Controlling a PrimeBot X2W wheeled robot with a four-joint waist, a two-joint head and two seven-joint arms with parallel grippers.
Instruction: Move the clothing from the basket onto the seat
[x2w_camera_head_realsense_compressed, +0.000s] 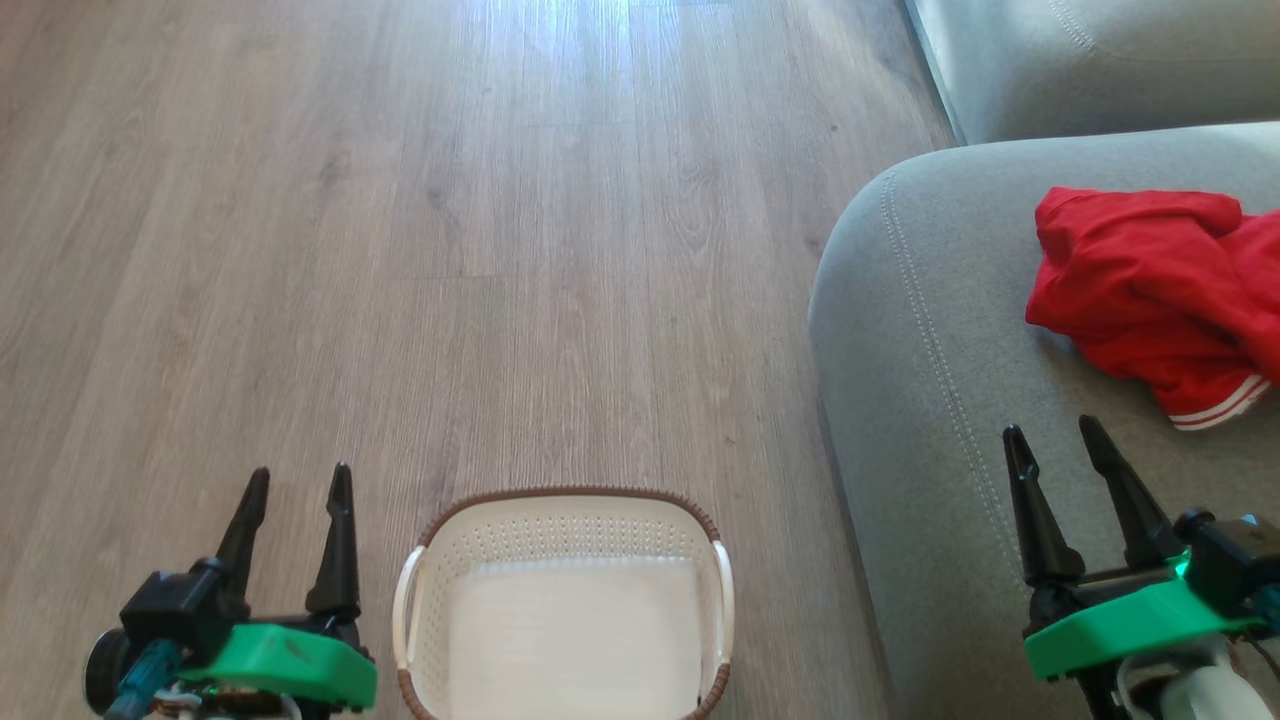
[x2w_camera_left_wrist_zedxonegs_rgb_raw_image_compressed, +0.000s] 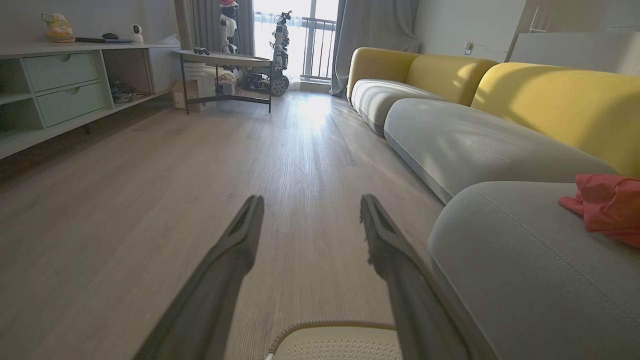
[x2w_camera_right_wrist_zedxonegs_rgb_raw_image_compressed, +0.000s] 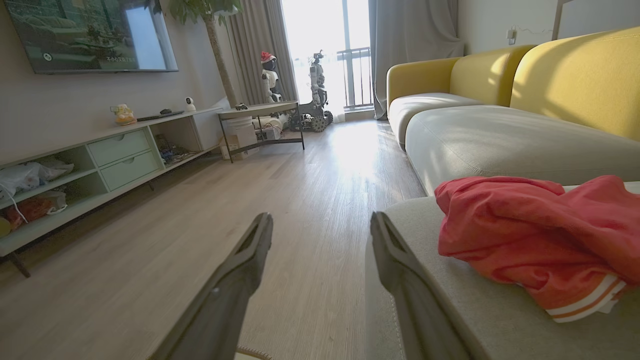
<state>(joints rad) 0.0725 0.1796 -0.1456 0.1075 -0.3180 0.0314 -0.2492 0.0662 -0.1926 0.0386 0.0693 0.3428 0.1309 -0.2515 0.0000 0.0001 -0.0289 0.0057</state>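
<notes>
The red clothing (x2w_camera_head_realsense_compressed: 1160, 290) with white-striped trim lies crumpled on the grey seat (x2w_camera_head_realsense_compressed: 930, 380) at the right; it shows too in the left wrist view (x2w_camera_left_wrist_zedxonegs_rgb_raw_image_compressed: 607, 205) and the right wrist view (x2w_camera_right_wrist_zedxonegs_rgb_raw_image_compressed: 530, 235). The white basket (x2w_camera_head_realsense_compressed: 565, 605) with its brown rim stands on the floor at bottom centre, and nothing lies in it. My left gripper (x2w_camera_head_realsense_compressed: 298, 482) hangs open over the floor, left of the basket. My right gripper (x2w_camera_head_realsense_compressed: 1053, 432) is open above the seat's near part, short of the clothing, with nothing between its fingers.
Wooden floor (x2w_camera_head_realsense_compressed: 450, 250) stretches ahead and to the left. A second grey sofa cushion (x2w_camera_head_realsense_compressed: 1090, 60) lies beyond the seat, with yellow backrests (x2w_camera_left_wrist_zedxonegs_rgb_raw_image_compressed: 565, 95). A low shelf unit (x2w_camera_right_wrist_zedxonegs_rgb_raw_image_compressed: 105, 160), a round side table (x2w_camera_right_wrist_zedxonegs_rgb_raw_image_compressed: 260, 112) and parked robots (x2w_camera_right_wrist_zedxonegs_rgb_raw_image_compressed: 317, 85) stand far off.
</notes>
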